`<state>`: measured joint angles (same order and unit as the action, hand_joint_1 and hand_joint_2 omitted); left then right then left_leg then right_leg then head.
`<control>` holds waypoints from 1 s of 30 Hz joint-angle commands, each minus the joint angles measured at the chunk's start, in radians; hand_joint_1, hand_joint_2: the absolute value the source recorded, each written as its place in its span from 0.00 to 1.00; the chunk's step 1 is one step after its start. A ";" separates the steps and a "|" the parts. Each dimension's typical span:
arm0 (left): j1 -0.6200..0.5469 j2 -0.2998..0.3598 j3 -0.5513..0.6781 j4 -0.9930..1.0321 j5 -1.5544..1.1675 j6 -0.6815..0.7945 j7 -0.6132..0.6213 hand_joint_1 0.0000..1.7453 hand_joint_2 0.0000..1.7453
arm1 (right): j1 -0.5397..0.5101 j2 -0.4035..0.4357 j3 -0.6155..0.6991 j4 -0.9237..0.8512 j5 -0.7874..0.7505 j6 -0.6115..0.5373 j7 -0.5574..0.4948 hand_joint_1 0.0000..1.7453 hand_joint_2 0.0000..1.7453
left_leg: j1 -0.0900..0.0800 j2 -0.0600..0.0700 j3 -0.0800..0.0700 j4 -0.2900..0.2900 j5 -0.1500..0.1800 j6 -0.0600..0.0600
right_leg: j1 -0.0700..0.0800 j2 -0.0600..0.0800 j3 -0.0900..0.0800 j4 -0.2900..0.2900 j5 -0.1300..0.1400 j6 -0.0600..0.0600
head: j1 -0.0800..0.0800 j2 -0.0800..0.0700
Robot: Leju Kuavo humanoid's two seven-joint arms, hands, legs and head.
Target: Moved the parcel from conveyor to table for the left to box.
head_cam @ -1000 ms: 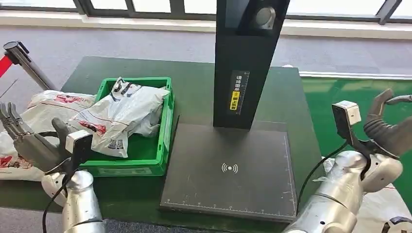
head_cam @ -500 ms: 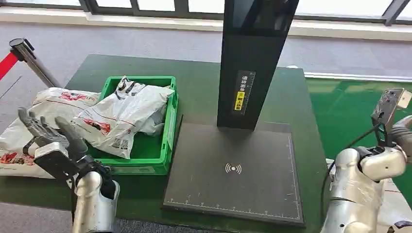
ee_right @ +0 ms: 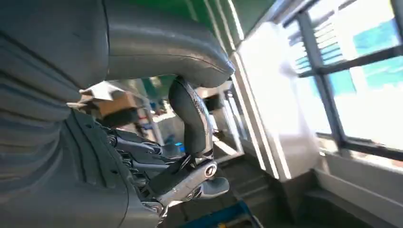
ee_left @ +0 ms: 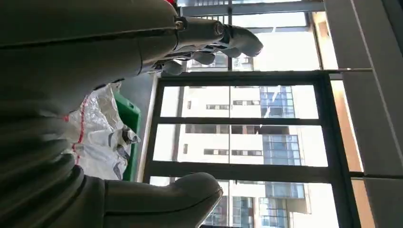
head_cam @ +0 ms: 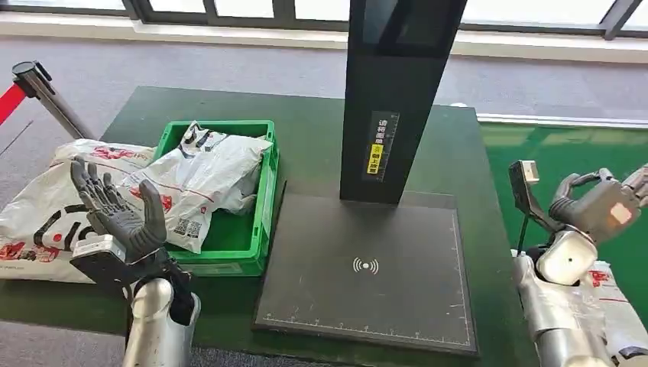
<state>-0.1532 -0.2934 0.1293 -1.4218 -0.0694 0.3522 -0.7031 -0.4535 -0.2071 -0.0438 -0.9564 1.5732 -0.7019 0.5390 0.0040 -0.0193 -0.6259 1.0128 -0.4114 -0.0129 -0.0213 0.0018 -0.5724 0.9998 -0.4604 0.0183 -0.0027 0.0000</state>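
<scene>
A white parcel [head_cam: 202, 180] with red print lies in the green crate [head_cam: 264, 222] on the dark table. A second parcel [head_cam: 42, 210] lies on the table to the left of the crate. A third white parcel [head_cam: 615, 306] lies at the lower right, under my right arm. My left hand [head_cam: 115, 210] is raised in front of the crate, fingers spread, holding nothing. My right hand [head_cam: 600, 205] hangs over the green conveyor [head_cam: 562, 164], fingers loosely bent and empty. In the left wrist view the parcel [ee_left: 97, 137] and crate [ee_left: 129, 118] show behind my left hand [ee_left: 142, 47].
A black scanner column [head_cam: 397, 99] stands on a flat black base plate [head_cam: 367, 267] in the middle of the table. A stanchion with a red belt [head_cam: 34, 84] stands at the far left. Windows run along the back.
My left hand has moved sideways and turned its palm up with fingers spread. My right hand has dropped lower and turned near the conveyor. The camera shifted slightly.
</scene>
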 commanded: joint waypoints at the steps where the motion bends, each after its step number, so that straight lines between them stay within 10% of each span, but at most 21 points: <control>1: 0.016 -0.013 -0.001 0.060 -0.009 -0.017 0.005 0.00 1.00 | 0.183 0.092 -0.230 -0.397 -0.002 0.004 -0.229 0.00 1.00 | 0.000 0.000 0.001 -0.001 -0.001 0.000 | 0.000 -0.001 0.001 -0.001 -0.001 -0.001 | 0.000 0.000; 3: 0.029 -0.013 -0.002 0.048 -0.004 -0.019 0.005 0.00 1.00 | 0.216 0.117 -0.226 -0.377 -0.002 0.004 -0.199 0.00 1.00 | 0.001 -0.002 0.003 -0.002 -0.001 0.000 | 0.001 -0.003 0.004 -0.003 -0.002 -0.001 | 0.000 0.000; 6: 0.040 -0.018 0.016 0.025 0.002 -0.012 0.005 0.00 1.00 | 0.160 -0.022 0.036 -0.072 -0.002 0.004 0.110 0.00 1.00 | 0.001 -0.001 0.005 -0.003 -0.001 0.000 | 0.002 -0.003 0.007 -0.005 -0.002 -0.002 | 0.000 0.000; 7: 0.049 -0.020 0.026 0.018 0.003 -0.016 0.005 0.00 1.00 | 0.101 -0.031 0.066 0.108 -0.002 0.004 0.136 0.00 0.00 | 0.001 0.002 0.005 -0.003 -0.002 0.001 | 0.002 0.000 0.006 -0.005 -0.002 -0.001 | 0.000 0.000; 8: 0.053 -0.021 0.030 0.023 0.003 -0.022 0.005 0.00 1.00 | 0.024 -0.026 0.077 0.314 -0.002 0.004 0.159 0.00 0.00 | 0.001 0.007 0.007 -0.004 -0.003 0.001 | 0.002 0.004 0.007 -0.006 -0.001 -0.002 | 0.000 0.000; 9: 0.055 -0.021 0.031 0.029 -0.003 -0.024 0.005 0.00 1.00 | -0.014 -0.016 0.045 0.428 -0.002 0.004 0.159 0.00 1.00 | 0.002 0.009 0.006 -0.003 -0.004 0.000 | 0.002 0.007 0.006 -0.005 0.000 -0.002 | 0.000 0.000; 10: 0.055 -0.021 0.032 0.033 -0.006 -0.025 0.005 0.00 1.00 | -0.025 -0.019 0.026 0.472 -0.002 0.004 0.159 0.00 1.00 | 0.002 0.012 0.009 -0.004 -0.004 0.001 | 0.002 0.010 0.008 -0.008 0.001 -0.002 | 0.000 0.000; 11: 0.052 -0.023 0.037 0.043 -0.007 -0.026 0.005 0.00 1.00 | -0.034 -0.020 -0.014 0.528 -0.002 0.015 0.159 0.00 0.00 | 0.001 0.008 0.007 -0.004 -0.003 0.001 | 0.002 0.006 0.008 -0.006 0.000 -0.001 | 0.000 0.000; 30: 0.060 -0.009 0.061 0.088 -0.033 -0.021 0.005 0.00 1.00 | -0.027 0.019 -0.239 0.567 -0.015 0.086 0.052 0.00 0.00 | 0.000 0.003 0.003 -0.001 -0.002 0.001 | 0.000 0.001 0.003 -0.002 -0.002 -0.001 | 0.000 0.000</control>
<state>-0.1282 -0.2934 0.1648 -1.4038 -0.0950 0.3323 -0.7027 -0.4367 -0.2320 -0.1075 -0.4853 1.5683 -0.6309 0.6288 0.0041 -0.0197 -0.6263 1.0127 -0.4124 -0.0118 -0.0212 0.0011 -0.5718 0.9995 -0.4621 0.0183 -0.0027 0.0000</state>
